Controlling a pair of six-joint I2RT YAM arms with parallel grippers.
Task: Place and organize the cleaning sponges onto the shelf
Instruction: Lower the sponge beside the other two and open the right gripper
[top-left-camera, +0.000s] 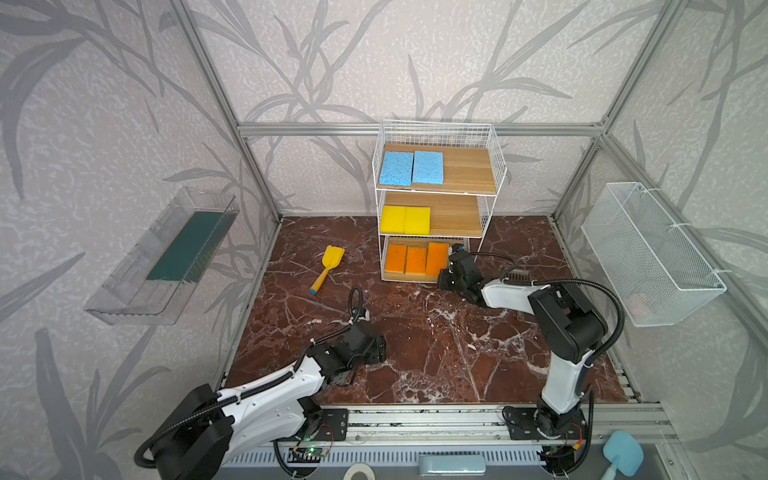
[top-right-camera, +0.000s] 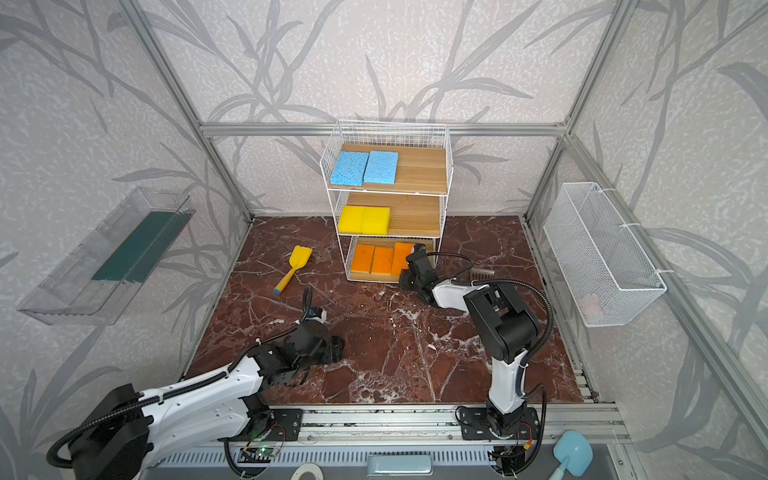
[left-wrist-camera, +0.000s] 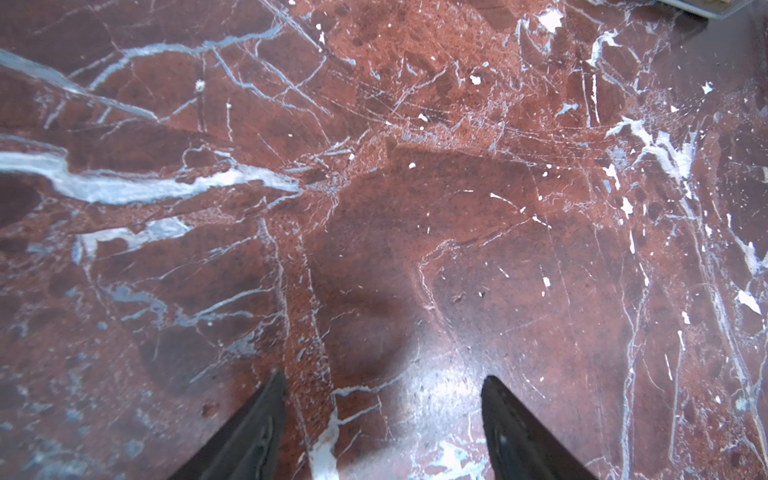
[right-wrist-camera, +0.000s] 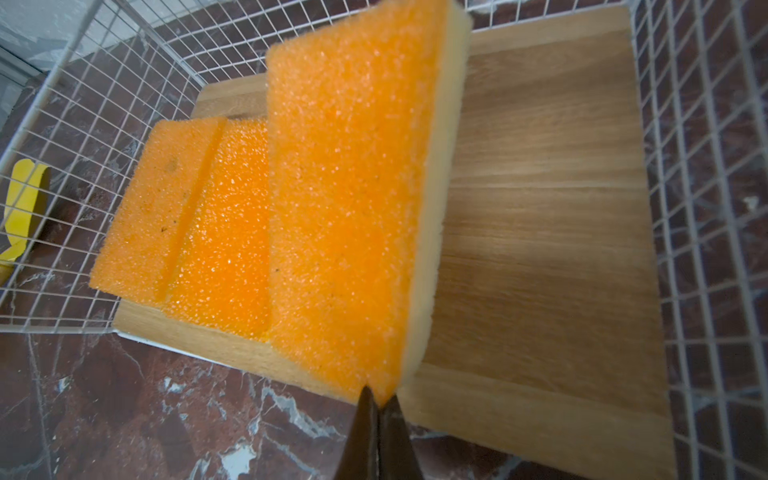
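The white wire shelf (top-left-camera: 469, 166) (top-right-camera: 419, 166) stands at the back. Two light-blue sponges (top-left-camera: 397, 167) lie on its top board and two yellow sponges (top-left-camera: 393, 219) on the middle board. On the bottom board (right-wrist-camera: 540, 208) two orange sponges (right-wrist-camera: 166, 208) lie flat side by side. A third orange sponge (right-wrist-camera: 345, 208) (top-left-camera: 436, 257) is tilted up beside them, its pale beige side showing. My right gripper (right-wrist-camera: 380, 399) (top-left-camera: 444, 272) is shut on its near corner. My left gripper (left-wrist-camera: 384, 378) (top-left-camera: 380, 351) is open and empty over bare marble.
A yellow toy shovel (top-left-camera: 328, 268) lies left of the shelf, and a brown brush (top-left-camera: 518, 274) lies behind the right arm. A clear tray (top-left-camera: 166, 257) hangs on the left wall and a white mesh basket (top-left-camera: 652, 253) on the right wall.
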